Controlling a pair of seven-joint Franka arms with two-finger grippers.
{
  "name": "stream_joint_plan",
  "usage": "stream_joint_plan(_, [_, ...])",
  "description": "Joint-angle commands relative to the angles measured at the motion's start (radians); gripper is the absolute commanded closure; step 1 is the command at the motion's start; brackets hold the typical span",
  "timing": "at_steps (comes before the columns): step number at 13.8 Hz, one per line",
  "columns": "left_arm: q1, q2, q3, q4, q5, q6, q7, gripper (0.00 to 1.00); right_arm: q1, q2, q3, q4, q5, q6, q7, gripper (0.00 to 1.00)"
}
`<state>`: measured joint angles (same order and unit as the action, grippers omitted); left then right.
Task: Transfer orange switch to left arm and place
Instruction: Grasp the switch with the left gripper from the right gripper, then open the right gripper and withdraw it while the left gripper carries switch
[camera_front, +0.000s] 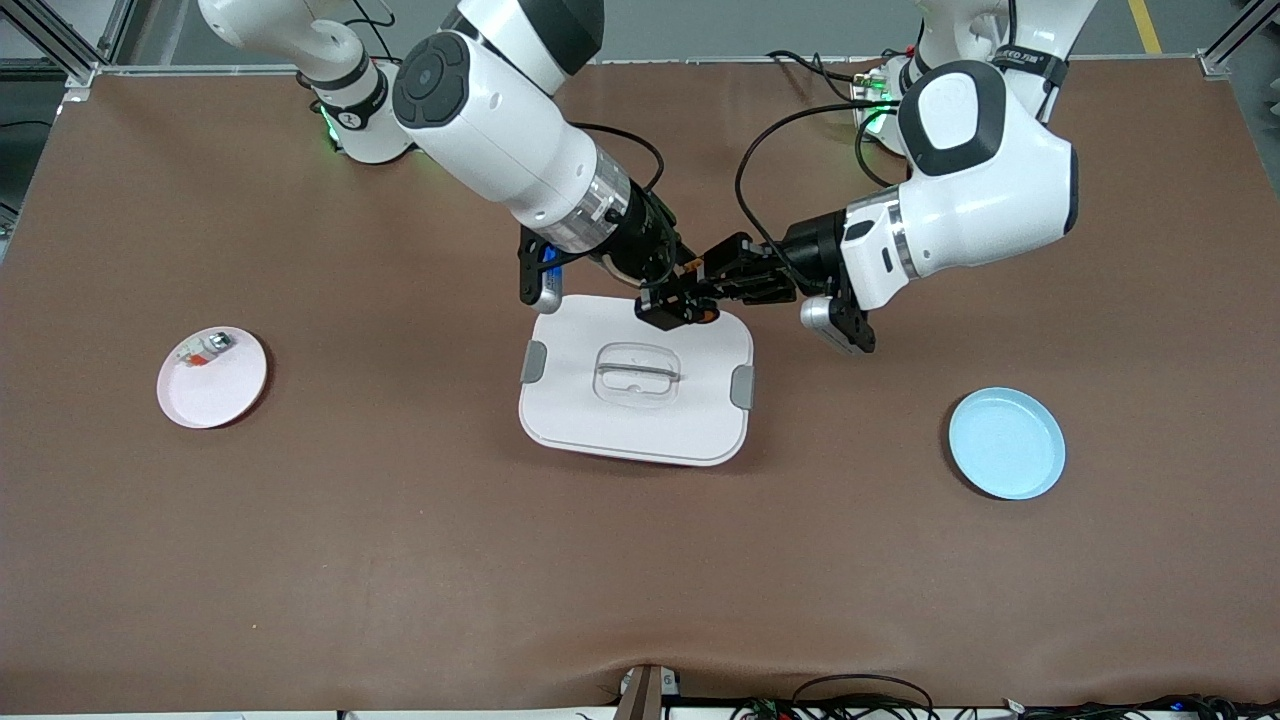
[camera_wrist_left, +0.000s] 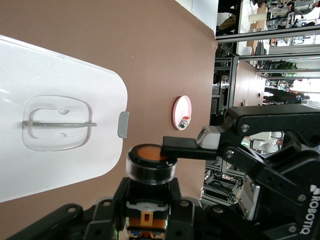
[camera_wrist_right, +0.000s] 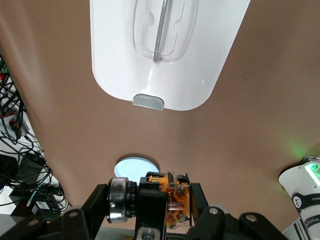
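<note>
Orange switch (camera_front: 700, 312) hung over the box (camera_front: 560, 400) edge nearest your arm bases, with your right gripper (camera_front: 668, 305) and left gripper (camera_front: 712, 290) both clamped on it, pink plate (camera_front: 225, 400) and blue plate (camera_front: 1006, 443) toward the table's ends.

Box (camera_front: 640, 425) noted as glossy white plastic with grey lid handle (camera_front: 638, 373); table (camera_front: 400, 550) covered in matt brown cloth
</note>
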<state>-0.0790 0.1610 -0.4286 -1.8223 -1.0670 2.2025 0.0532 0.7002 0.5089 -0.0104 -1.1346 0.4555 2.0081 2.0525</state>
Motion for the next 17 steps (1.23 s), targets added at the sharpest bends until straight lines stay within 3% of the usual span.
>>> stream_joint_plan(1, [-0.007,-0.008,-0.009,0.02,0.008,0.005,-0.009,1.0,0.004,0.045,-0.007,0.05,0.022,0.005,0.021,0.42])
stream_joint_plan(2, [-0.004,-0.008,-0.009,0.026,0.066,0.005,-0.012,1.0,0.007,0.048,-0.007,0.05,0.02,0.005,0.021,0.0])
stream_joint_plan(5, [0.005,-0.014,-0.009,0.034,0.194,-0.006,-0.021,1.0,-0.008,0.048,-0.011,0.05,0.017,-0.002,-0.003,0.0])
stream_joint_plan(8, [0.01,-0.018,-0.002,0.034,0.31,-0.026,-0.021,1.0,-0.06,0.042,-0.011,0.05,0.015,-0.073,-0.17,0.0])
stream_joint_plan(11, [0.045,-0.021,-0.002,0.038,0.49,-0.082,-0.019,1.0,-0.157,0.034,-0.017,0.049,-0.001,-0.248,-0.423,0.0])
stream_joint_plan(14, [0.067,-0.046,0.002,0.041,0.619,-0.177,-0.013,1.0,-0.263,-0.01,-0.016,0.042,-0.122,-0.43,-0.751,0.0])
stream_joint_plan(17, [0.088,-0.058,0.001,0.041,0.81,-0.268,-0.004,1.0,-0.396,-0.038,-0.016,0.038,-0.165,-0.589,-1.058,0.0])
